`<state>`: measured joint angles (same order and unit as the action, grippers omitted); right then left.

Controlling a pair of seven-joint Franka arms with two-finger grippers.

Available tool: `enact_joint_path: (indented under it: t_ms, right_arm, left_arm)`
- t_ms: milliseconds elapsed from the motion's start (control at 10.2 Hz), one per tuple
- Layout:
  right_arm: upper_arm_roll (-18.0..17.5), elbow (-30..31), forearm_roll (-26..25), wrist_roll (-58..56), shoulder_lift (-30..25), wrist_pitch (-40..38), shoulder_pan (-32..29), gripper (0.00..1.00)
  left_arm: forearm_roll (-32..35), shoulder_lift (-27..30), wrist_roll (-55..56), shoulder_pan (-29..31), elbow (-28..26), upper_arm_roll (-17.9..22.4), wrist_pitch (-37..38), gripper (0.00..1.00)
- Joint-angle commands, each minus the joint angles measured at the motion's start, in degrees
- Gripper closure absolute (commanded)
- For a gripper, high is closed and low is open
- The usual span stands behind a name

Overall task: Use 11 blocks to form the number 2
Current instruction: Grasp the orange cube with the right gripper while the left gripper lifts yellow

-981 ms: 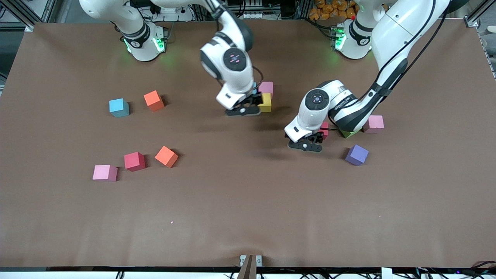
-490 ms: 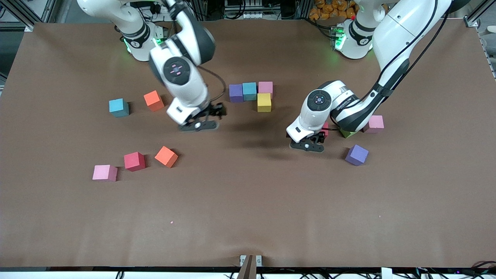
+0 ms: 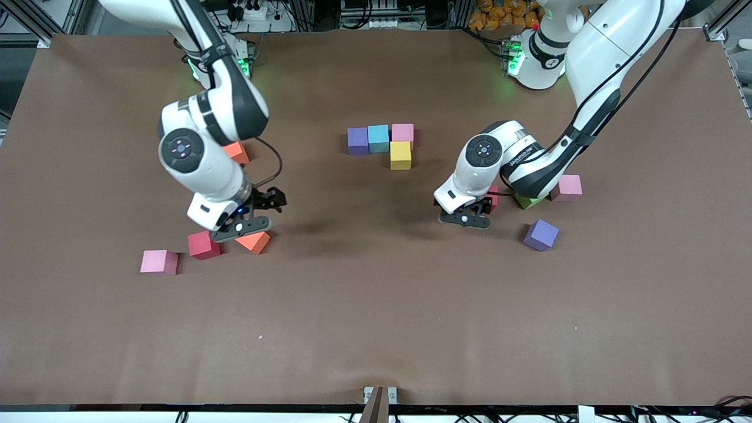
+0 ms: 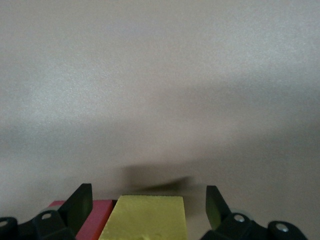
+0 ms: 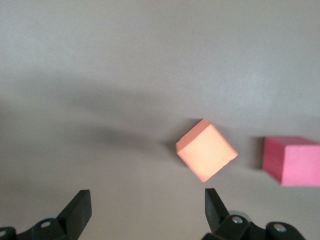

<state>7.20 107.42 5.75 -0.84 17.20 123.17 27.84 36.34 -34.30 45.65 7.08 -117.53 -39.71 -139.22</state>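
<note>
1. The right claw [image 3: 249,218] is seen high over an orange cube [image 3: 254,241], its fingers spread wide and nothing held between them.
2. In the right wrist view the orange cube [image 5: 206,150] sits turned cornerwise, with a red cube [image 5: 292,160] beside it.
3. A pink cube [image 3: 158,262] is found near the red cube [image 3: 204,245], toward the right arm's end of the table [image 3: 376,329].
4. The left claw [image 3: 467,216] is held open low over a yellow cube [image 4: 145,217], which lies between its fingers beside another red cube [image 4: 95,212].
5. The number 2 [image 3: 385,143] is only begun: purple, blue and pink cubes abut in a row, with a yellow cube nearer the front camera, under the pink one.
6. A loose purple cube [image 3: 540,234] rests near the left claw.
</note>
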Motion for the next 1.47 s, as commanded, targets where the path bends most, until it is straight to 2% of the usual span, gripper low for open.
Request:
enact_joint_path:
  t_ms: [0, 98, 294, 392, 589, 785, 883, 1177, 1373]
  right_arm:
    - [-0.96, -0.19, -0.65, -9.85, 2.12, 2.33, -1.21, 0.00]
    - [-0.96, -0.19, -1.17, -12.76, 3.62, 3.91, -1.12, 0.00]
    - [-1.04, 0.24, -7.73, -15.41, 5.30, 4.98, -1.03, 0.00]
    - [-1.05, 0.42, -8.46, -18.64, 5.56, 4.98, -1.21, 0.00]
    - [-1.05, 1.21, -8.47, -24.97, 6.00, 5.59, -3.05, 0.00]
    - [-1.05, 3.22, -8.38, -29.13, 8.46, 10.14, -3.41, 0.00]
    - [-1.13, 6.02, -8.38, -29.31, 8.03, 13.38, -3.32, 0.00]
    - [-1.31, 8.15, -8.38, -34.30, 6.89, 14.47, -3.58, 0.00]
    - [-1.31, 10.16, -8.30, -37.04, 7.32, 20.06, -4.37, 0.00]
  left_arm:
    - [0.66, 0.99, -0.21, 3.63, -2.44, -3.44, -0.61, 0.00]
    - [0.66, 0.99, -0.21, 3.81, -2.79, -3.53, -0.52, 0.00]
    - [0.66, 1.17, 0.14, 3.82, -3.06, -3.62, -0.52, 0.00]
    - [0.66, 1.17, 0.32, 3.82, -3.49, -3.71, -0.52, 0.00]
    - [0.66, 1.26, 0.41, 3.82, -3.76, -3.71, -0.44, 0.00]
    - [0.66, 1.34, 0.49, 3.82, -4.63, -3.71, -0.44, 0.00]
    - [0.57, 1.87, 0.50, 3.82, -5.34, -3.71, -0.35, 0.00]
    - [0.48, 2.22, 0.58, 3.82, -5.52, -3.80, -0.09, 0.00]
    - [0.48, 2.57, 1.72, 3.82, -5.69, -4.33, 0.18, 0.00]
